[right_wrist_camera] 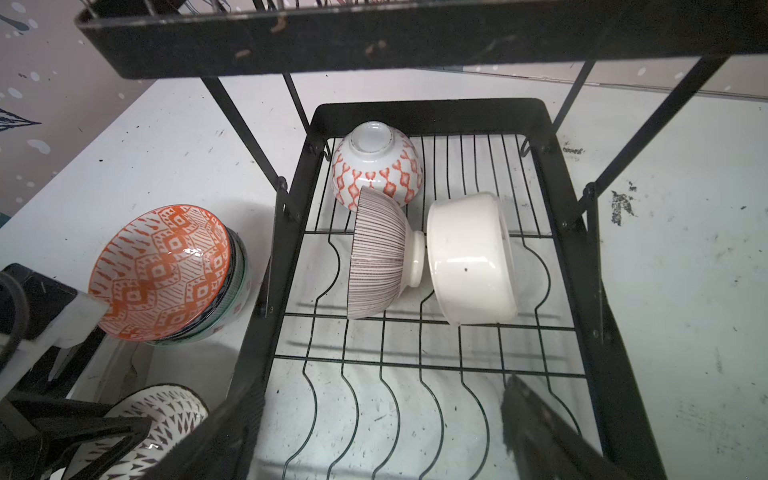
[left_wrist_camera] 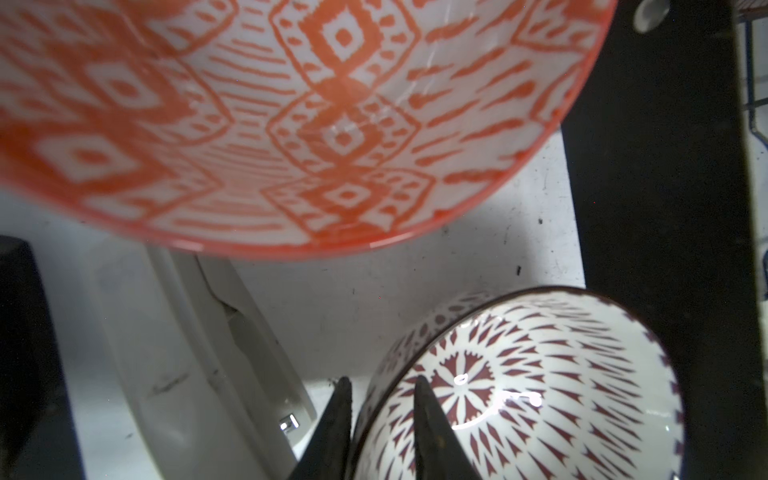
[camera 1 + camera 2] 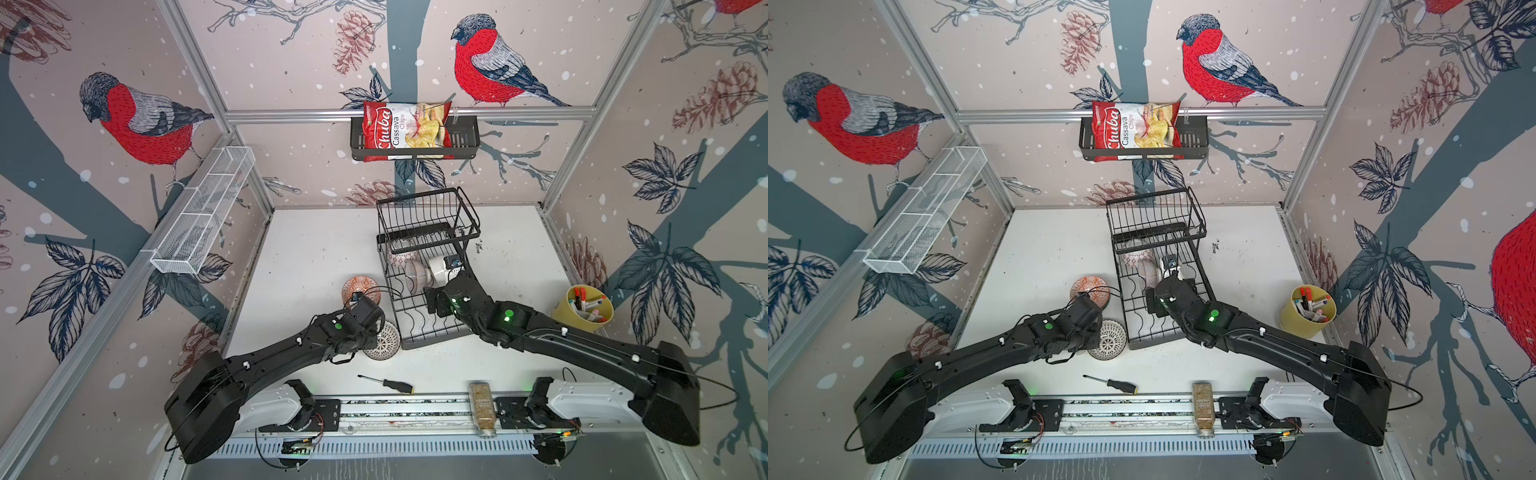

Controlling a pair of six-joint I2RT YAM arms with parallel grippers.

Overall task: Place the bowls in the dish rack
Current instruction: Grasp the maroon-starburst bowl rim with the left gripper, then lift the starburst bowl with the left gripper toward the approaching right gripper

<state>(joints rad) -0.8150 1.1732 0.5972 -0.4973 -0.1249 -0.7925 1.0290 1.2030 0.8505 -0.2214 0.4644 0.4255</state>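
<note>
Well, the left gripper has its dark tapered fingers set narrow astride the glossy rim of a red-brown patterned bowl on the table, just beside the dish rack. I cannot tell whether they pinch it. An orange diamond-patterned bowl crowds close. The right gripper gapes wide and empty over the rack's wavy wires, where a striped bowl, a white bowl and an orange-lattice bowl lie tipped.

Black dish rack, white bowl touching striped bowl on its lower wires, orange-patterned bowl stacked beside
</note>
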